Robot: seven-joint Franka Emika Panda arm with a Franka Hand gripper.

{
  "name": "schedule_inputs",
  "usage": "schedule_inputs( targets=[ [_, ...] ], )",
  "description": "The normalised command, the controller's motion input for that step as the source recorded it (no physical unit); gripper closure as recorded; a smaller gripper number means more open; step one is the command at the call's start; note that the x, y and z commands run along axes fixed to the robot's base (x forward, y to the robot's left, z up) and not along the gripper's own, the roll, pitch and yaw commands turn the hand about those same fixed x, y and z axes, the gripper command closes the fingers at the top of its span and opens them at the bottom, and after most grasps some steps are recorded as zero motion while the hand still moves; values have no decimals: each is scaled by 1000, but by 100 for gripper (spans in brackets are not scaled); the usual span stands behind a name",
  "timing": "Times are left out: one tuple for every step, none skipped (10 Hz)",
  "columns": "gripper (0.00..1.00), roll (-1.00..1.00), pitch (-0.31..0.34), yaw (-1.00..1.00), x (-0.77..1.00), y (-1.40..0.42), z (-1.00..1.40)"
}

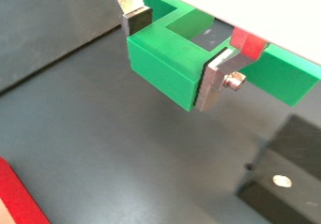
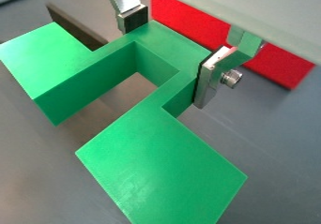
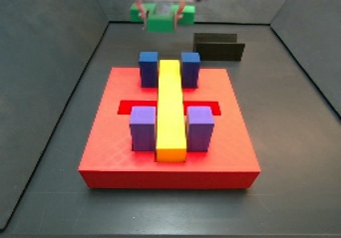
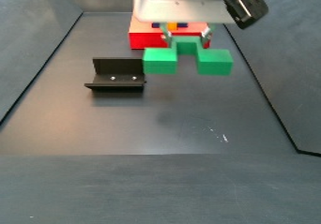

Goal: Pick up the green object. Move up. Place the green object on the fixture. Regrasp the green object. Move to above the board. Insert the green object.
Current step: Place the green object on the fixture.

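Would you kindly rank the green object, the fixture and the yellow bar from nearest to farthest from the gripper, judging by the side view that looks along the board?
1. Green object: held between the fingers of the gripper.
2. Fixture: on the floor, beyond the board.
3. Yellow bar: along the board's middle.

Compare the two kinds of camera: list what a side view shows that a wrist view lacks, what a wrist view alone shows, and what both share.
Only a side view shows the blue blocks, the purple blocks and the long yellow bar sitting on the red board.

Only a wrist view shows the silver fingers against the walls of the green object's recess, both on the outside.

Both share the end effector shut on the green object, which hangs above the floor, and the black fixture, which also shows in a wrist view.
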Motion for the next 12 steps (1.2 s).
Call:
schedule_inputs(
  targets=[
    [100, -774, -6, -283, 491, 203, 891],
    [100, -1000, -277, -206, 454, 231, 394],
    [100, -1000, -440, -171, 451, 240, 226],
    [100, -1000, -486, -117, 449, 269, 169],
    [100, -1000, -500, 0, 371, 220, 91],
    [100, -1000, -423, 0, 280, 126, 86],
    [100, -1000, -340, 11, 251, 49, 86],
    [100, -1000, -194, 63, 186, 0, 114],
    [100, -1000, -29, 249, 200, -57, 143],
    [100, -740, 0, 429, 217, -303, 197],
    [100, -371, 186, 623, 223, -266, 97],
    [100, -151, 289, 783, 49, -186, 0]
  ],
)
